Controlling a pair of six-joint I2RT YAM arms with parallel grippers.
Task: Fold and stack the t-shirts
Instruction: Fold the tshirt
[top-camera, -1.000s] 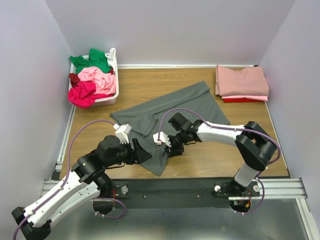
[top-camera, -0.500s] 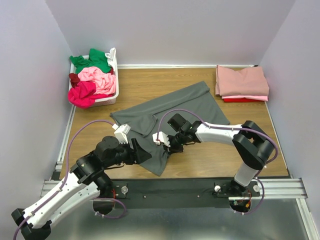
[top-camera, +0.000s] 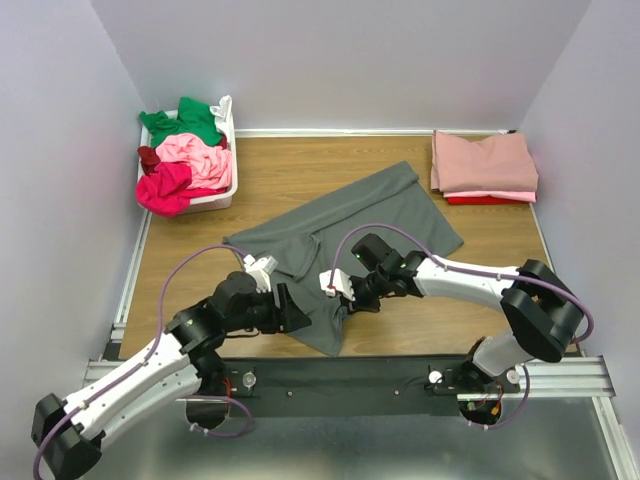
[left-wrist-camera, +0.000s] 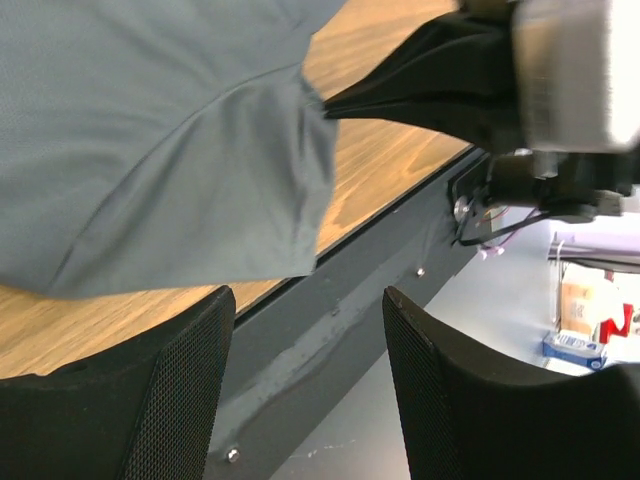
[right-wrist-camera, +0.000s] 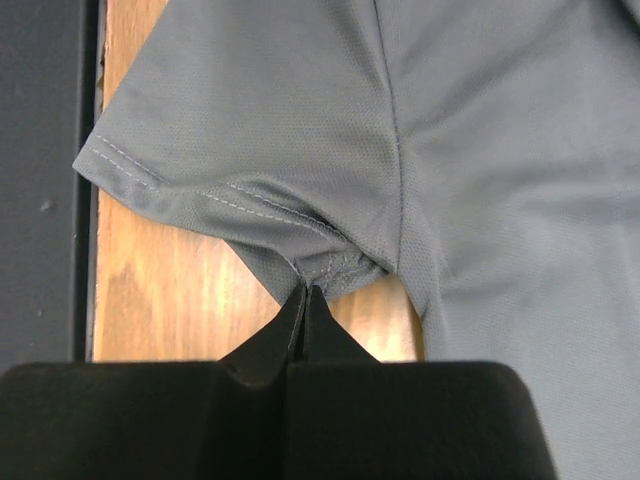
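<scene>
The dark grey t-shirt (top-camera: 350, 215) lies spread across the middle of the table, with one sleeve trailing toward the near edge. My right gripper (top-camera: 345, 302) is shut on that sleeve's hem (right-wrist-camera: 335, 265), and its tips (right-wrist-camera: 305, 292) pinch the bunched seam just above the wood. My left gripper (top-camera: 300, 318) is open and empty beside the sleeve. In the left wrist view its fingers (left-wrist-camera: 170, 400) frame the black rail, with the grey cloth (left-wrist-camera: 150, 130) above them. Green (top-camera: 190, 120), light pink (top-camera: 195, 155), magenta (top-camera: 165, 185) and maroon (top-camera: 148, 157) shirts fill the basket.
The white basket (top-camera: 229, 150) stands at the back left. A folded stack sits at the back right, with a dusty rose shirt (top-camera: 485, 160) on top and a red one (top-camera: 480, 200) below. The black rail (top-camera: 350, 375) runs along the near edge. Grey walls enclose three sides.
Both arms have shifted right and slightly toward the near edge. The right gripper has drawn the grey sleeve along with it. The left gripper now sits closer to the sleeve.
</scene>
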